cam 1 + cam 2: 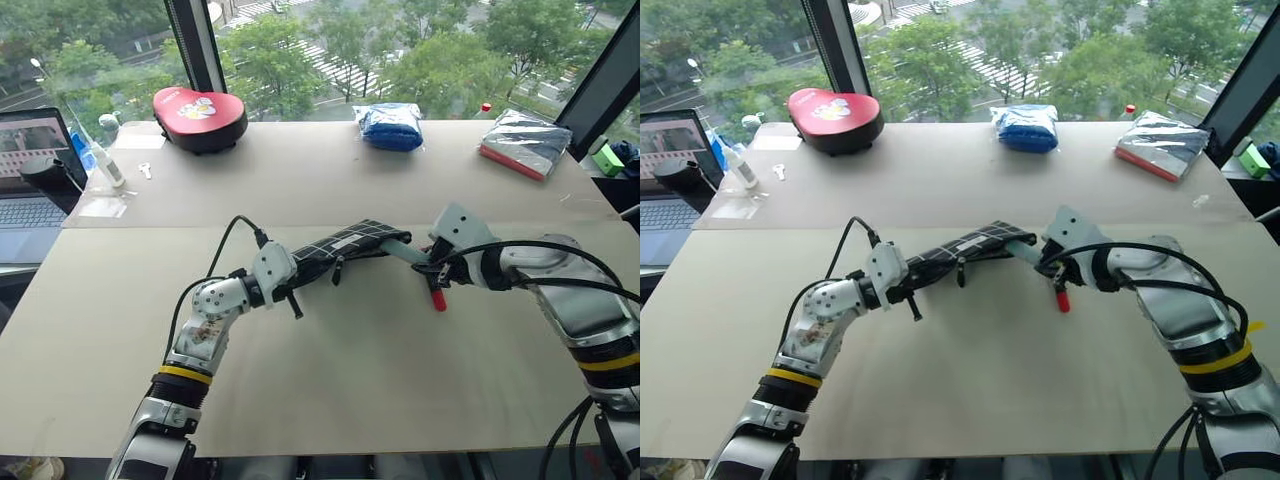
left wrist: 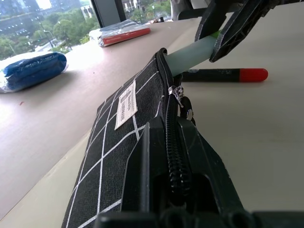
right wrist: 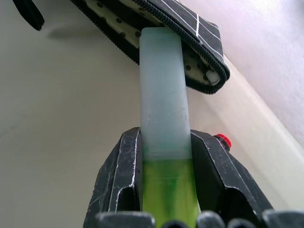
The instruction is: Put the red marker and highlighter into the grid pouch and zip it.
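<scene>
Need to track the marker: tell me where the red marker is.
The red marker lies on the table centre-right, just beneath the right gripper and beside the grid pouch's open end.

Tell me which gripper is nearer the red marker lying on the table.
Right. The right gripper, shut on the highlighter, hangs just above the red marker. The left gripper clamps the grid pouch at its far end, farther away.

Grid pouch (image 2: 114, 142) woven cloth; highlighter (image 3: 162, 95) frosted translucent plastic; table (image 1: 350, 400) matt.
</scene>
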